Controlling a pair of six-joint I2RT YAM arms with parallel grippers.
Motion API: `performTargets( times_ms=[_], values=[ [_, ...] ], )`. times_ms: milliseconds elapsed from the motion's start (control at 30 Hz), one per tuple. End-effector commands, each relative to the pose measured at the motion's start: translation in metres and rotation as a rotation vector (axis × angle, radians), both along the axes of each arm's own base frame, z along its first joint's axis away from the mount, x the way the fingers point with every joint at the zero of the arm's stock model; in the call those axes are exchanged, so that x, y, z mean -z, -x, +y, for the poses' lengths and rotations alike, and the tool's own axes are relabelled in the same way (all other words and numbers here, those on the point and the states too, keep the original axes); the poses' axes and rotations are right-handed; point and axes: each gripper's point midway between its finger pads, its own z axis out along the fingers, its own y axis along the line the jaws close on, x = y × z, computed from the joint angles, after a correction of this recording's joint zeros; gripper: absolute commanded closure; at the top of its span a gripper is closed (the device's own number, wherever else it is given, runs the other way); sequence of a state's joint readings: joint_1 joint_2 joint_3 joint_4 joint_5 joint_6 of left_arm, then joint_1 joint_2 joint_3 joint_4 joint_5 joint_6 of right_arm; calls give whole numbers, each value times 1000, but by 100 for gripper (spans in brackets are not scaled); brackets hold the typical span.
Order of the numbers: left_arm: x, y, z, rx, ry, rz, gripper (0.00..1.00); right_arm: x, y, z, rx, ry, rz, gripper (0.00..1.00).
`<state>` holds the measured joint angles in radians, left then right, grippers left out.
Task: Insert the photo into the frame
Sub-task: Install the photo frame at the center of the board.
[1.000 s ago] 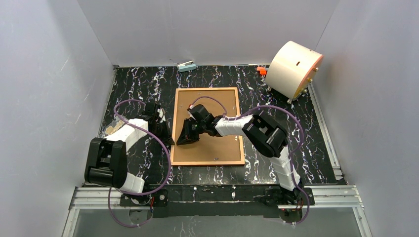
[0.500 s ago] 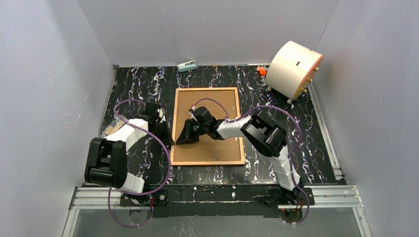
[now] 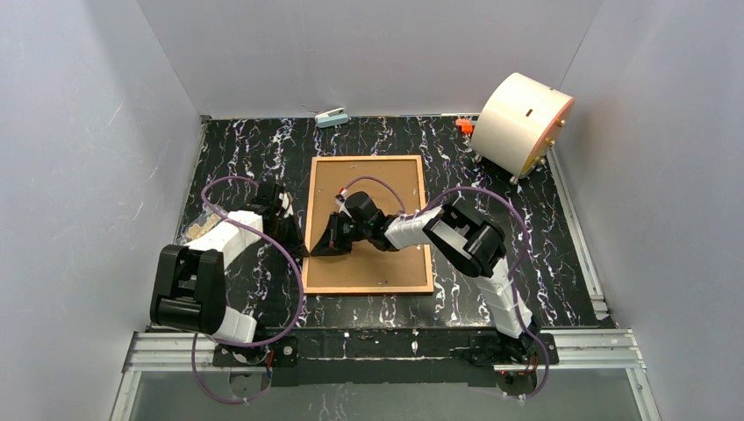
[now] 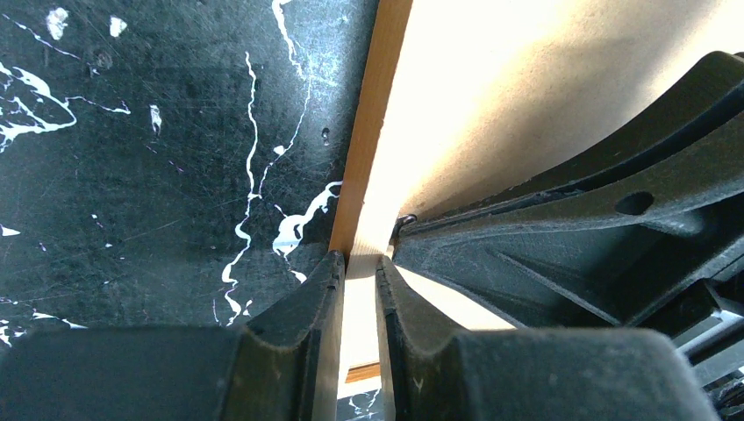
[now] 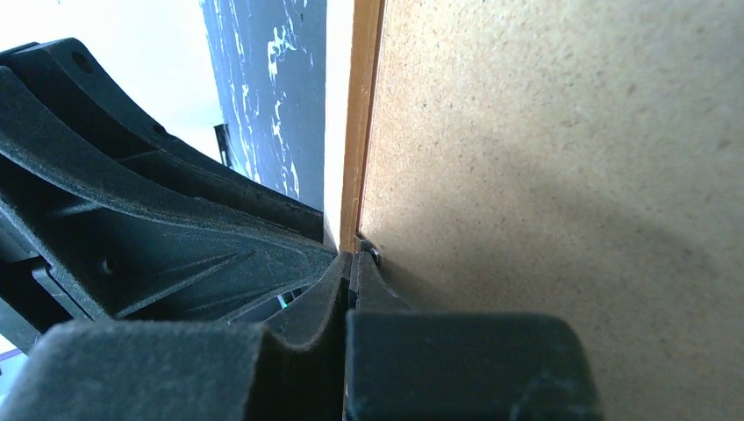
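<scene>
Bench (image 3: 246, 149): black marble-patterned top, walled in by grey panels on three sides.
Drum: a cream round drum (image 3: 519, 123) stands tilted on its edge at the far right corner of the bench.
Frame (image 3: 368, 160): orange-brown wood. It lies flat at the middle of the bench with its long sides running away from the arms.
Backing board (image 3: 386, 189): plain brown, seated inside the frame and filling its opening.
Left fingers (image 4: 289, 333): narrow. They are closed on the frame's left rail nearer its front end, with the wooden edge running between the two tips.
Right fingers (image 5: 456, 360): pressed together with no gap showing. They are lowered onto the board at its left edge, directly opposite the left fingers and just beside them.
Tan scrap (image 3: 200, 230): lies at the bench's left edge beside the left arm. Its nature cannot be told.
Pale blue object (image 3: 332, 117): lies at the back edge of the bench, well apart from the frame.
Orange object (image 3: 464, 126): small, at the back near the drum.
Metal tab (image 5: 370, 253): tiny, at the seam between board and left rail, touching the right fingertips. Whether it is gripped cannot be told.
</scene>
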<state>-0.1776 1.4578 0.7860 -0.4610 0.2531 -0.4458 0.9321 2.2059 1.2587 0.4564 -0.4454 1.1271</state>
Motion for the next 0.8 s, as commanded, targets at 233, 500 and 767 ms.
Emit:
performTargets(
  times_ms=[233, 500, 767],
  values=[
    [-9, 3, 7, 21, -45, -1, 100, -36, -8, -9, 55, -18, -181, 93],
    [-18, -6, 2, 44, -18, -35, 94, -52, -21, -30, 147, 70, -263, 86],
    [-31, -30, -6, 56, 10, -107, 84, -53, -30, -52, 230, 156, -299, 82]
  ],
)
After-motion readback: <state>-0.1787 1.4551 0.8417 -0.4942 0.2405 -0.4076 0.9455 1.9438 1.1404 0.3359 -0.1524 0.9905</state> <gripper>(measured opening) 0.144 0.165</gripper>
